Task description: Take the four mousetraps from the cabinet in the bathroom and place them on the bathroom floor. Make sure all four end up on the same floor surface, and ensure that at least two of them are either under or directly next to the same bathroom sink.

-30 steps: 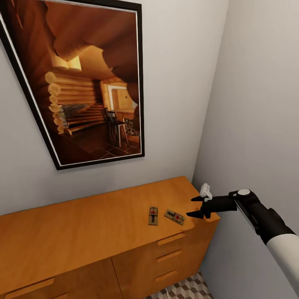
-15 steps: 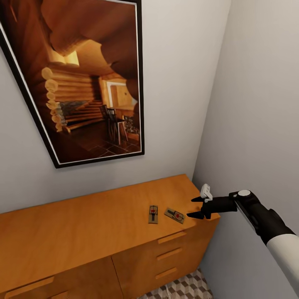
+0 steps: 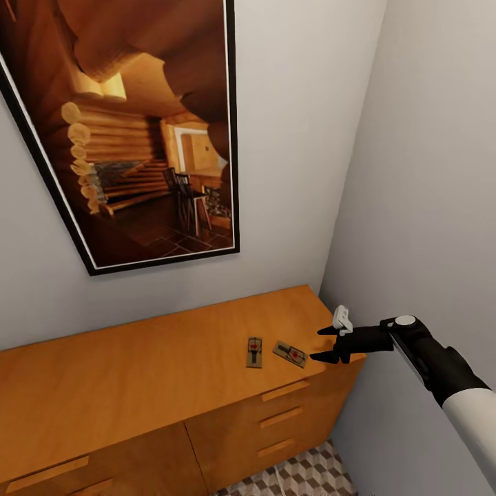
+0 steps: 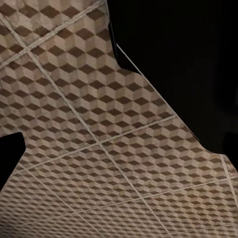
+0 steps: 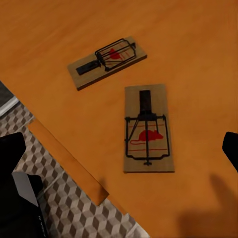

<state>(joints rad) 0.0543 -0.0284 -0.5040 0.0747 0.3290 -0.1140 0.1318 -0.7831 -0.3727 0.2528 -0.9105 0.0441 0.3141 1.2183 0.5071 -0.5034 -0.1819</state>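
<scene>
Two flat brown wooden mousetraps point(image 3: 255, 353) point(image 3: 290, 355) lie near the right front corner of the orange-brown wooden cabinet point(image 3: 138, 372) top. Right pincer point(image 3: 321, 344) hovers beside them, spread, empty. Boards look light, stiff, thin (judgement): pinch the long edges, avoiding the wire.

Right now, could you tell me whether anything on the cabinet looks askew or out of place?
Only slightly: the two mousetraps on the cabinet top lie flat and apart but at different angles, not lined up. The right gripper hovers open beside them. Nothing looks damaged.
</scene>
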